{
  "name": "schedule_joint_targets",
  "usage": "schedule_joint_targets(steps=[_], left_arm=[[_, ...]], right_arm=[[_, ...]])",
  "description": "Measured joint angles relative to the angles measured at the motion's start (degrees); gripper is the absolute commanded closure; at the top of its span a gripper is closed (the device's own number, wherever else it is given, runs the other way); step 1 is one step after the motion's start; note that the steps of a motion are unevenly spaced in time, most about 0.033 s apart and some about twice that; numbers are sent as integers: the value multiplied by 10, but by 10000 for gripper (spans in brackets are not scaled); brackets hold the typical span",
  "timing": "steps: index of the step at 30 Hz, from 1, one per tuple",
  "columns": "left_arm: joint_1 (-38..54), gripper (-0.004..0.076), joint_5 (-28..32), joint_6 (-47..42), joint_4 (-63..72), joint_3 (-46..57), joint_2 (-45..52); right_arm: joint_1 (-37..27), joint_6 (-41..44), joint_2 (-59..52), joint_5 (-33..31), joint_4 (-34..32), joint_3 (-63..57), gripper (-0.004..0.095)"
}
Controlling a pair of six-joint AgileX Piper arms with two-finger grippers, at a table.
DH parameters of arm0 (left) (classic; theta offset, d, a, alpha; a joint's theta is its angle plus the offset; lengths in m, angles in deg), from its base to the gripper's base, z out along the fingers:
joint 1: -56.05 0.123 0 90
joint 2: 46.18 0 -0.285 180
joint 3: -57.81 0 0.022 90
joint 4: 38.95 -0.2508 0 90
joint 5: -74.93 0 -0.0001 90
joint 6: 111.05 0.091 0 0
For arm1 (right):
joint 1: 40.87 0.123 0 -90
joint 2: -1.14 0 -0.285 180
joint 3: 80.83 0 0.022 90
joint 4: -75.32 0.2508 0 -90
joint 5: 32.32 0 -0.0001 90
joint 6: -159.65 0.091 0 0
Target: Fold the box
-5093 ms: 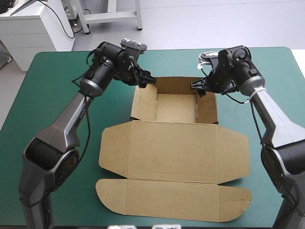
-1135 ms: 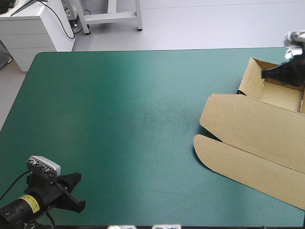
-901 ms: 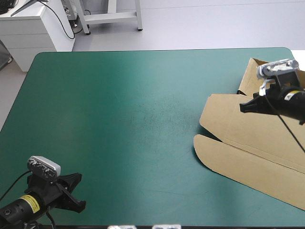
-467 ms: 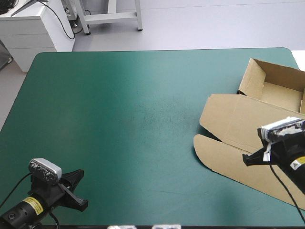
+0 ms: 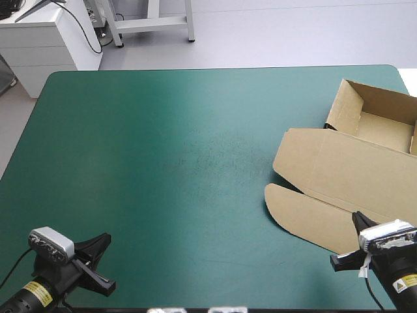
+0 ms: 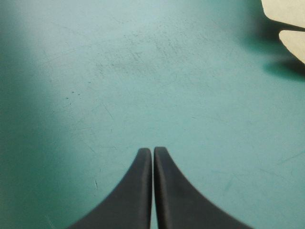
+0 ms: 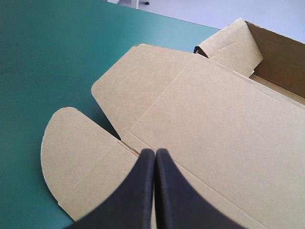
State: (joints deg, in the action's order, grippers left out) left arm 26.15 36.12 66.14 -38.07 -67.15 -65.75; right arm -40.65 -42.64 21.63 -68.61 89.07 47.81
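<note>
**At the right edge of the frame: box tray formed, lid flat, both end effectors empty**

At the far right of the high view the box (image 5: 345, 173) lies part built. Its tray (image 5: 384, 127) stands with walls up in the upper right, and the lid runs flat toward the lower right, ending in a rounded flap (image 5: 300, 212).

The left end effector (image 6: 153, 150) is closed on nothing over bare table (image 5: 163, 143), well apart from the board. The right end effector (image 7: 155, 151) is also closed and empty, its tip over the crease between lid and flap; it does not touch the board.

The board looks light and stiff, likely to bend only along its scored lines and to slide on the cover. The flap's free edge, or the rim of a raised wall, probably offers the best hold.
</note>
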Motion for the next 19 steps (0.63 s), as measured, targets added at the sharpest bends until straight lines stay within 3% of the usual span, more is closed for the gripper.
schedule_joint_targets(steps=[19], left_arm=[[0,731,-17,17,1,0,40]], right_arm=[[0,52,-78,-67,-42,-19,929]])
